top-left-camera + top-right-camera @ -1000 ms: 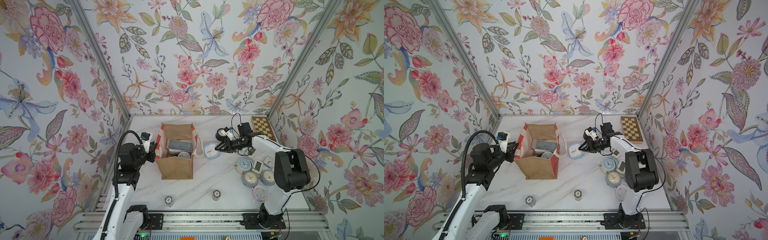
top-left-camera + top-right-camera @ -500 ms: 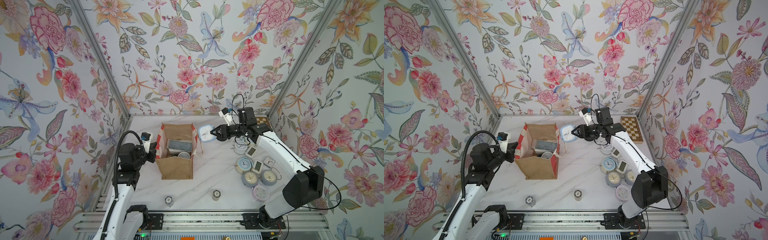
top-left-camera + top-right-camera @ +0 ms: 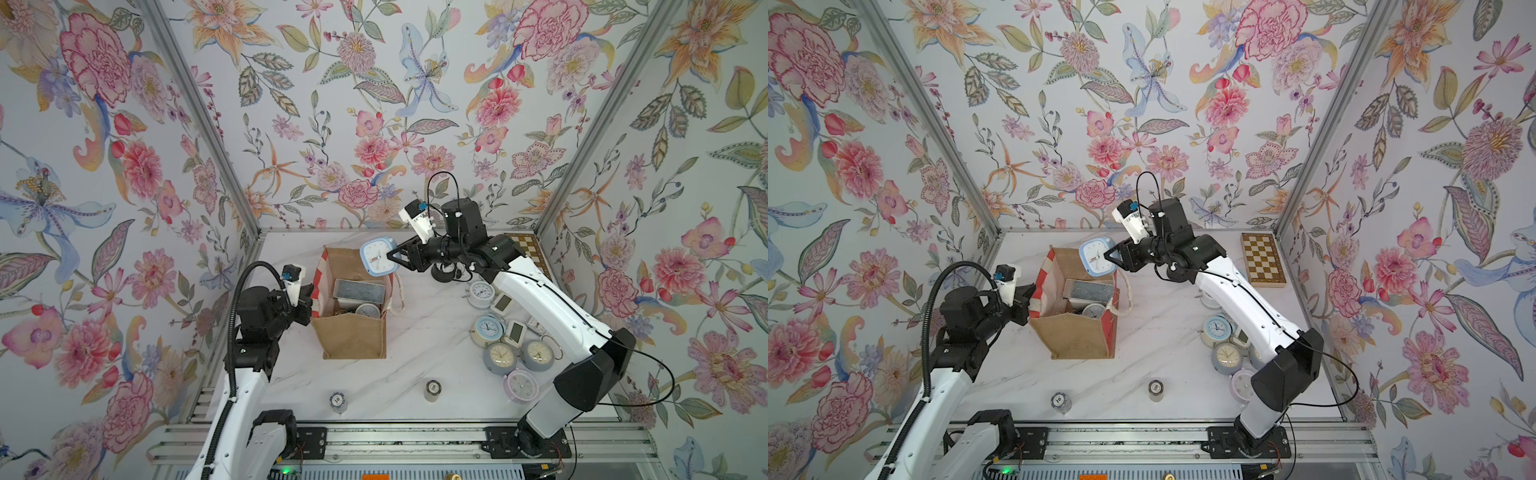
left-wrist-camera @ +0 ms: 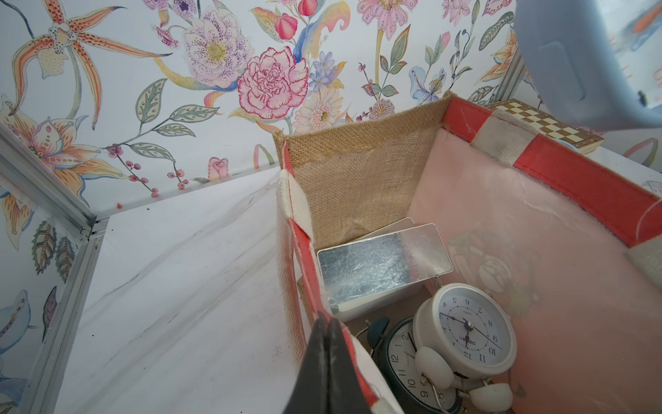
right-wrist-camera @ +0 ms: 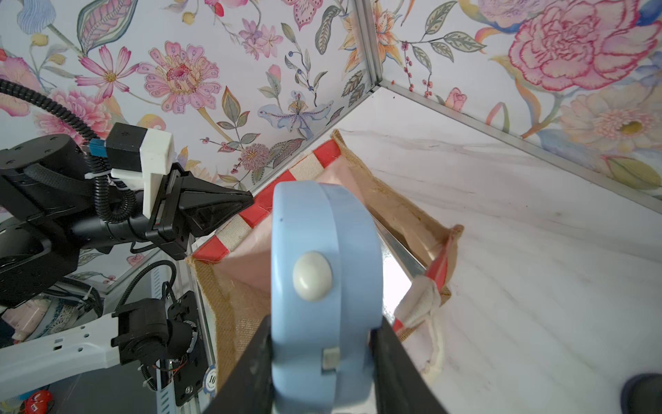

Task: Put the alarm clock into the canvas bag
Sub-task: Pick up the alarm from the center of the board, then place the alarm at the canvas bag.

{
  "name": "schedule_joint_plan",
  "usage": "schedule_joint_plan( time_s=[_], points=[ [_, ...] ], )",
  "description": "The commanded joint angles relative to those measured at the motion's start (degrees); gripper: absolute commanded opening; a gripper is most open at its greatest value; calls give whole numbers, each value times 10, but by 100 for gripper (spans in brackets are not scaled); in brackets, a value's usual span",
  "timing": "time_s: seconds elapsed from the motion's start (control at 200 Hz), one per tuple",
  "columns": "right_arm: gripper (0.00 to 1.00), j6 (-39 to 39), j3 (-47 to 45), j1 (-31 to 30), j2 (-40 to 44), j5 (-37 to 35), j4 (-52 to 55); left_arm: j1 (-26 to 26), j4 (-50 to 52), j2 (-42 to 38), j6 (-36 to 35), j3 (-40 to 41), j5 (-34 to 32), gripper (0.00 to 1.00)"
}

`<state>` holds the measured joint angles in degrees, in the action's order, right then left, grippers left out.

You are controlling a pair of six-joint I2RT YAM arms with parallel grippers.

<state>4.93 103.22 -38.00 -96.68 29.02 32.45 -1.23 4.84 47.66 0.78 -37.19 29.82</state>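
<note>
Although both top views take in the whole marble table (image 3: 415, 374), only the wrist views settle the grips. Nearest the front edge stand two poker-chip stacks (image 3: 337, 402), well apart, and behind them on the right lies a huddle of spare clocks (image 3: 500, 355). Mid-table the canvas bag (image 3: 353, 336) stands upright with its mouth open. From above only a silver box (image 3: 359, 291) and one dial show inside, whereas the left wrist view adds a white twin-bell clock (image 4: 465, 333) lying over a dark clock (image 4: 401, 362). That same view shows the left gripper (image 4: 327, 340) with its jaws pressed together on the bag's red-and-white rim (the trim runs straight in between the fingertips). Farther back, the right gripper (image 3: 394, 261) clamps the pale blue alarm clock (image 3: 377, 258) by front and back, holding it in the air over the far side of the bag's mouth, not inside. Its white dial shows only from above, while the right wrist view sees it edge-on between the dark fingers (image 5: 247, 372). Farthest, in the right back corner, the chessboard box (image 3: 1263, 259) lies flat, well apart from the bag.
</note>
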Motion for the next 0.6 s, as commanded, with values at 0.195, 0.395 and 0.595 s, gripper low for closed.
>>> schedule_joint_plan(
  time_s=[0.195, 0.395, 0.595],
  points=[
    [22, -126, 135, -63, -132, 39, 148, -3, -4, -12, -4, -4, 15, 1],
    [22, -181, 223, -95, -227, 54, 237, -3, -7, -13, -3, -3, 17, 1],
    [23, -219, 289, -123, -308, 26, 304, -3, -8, -16, -3, -2, 19, 0]
  ],
)
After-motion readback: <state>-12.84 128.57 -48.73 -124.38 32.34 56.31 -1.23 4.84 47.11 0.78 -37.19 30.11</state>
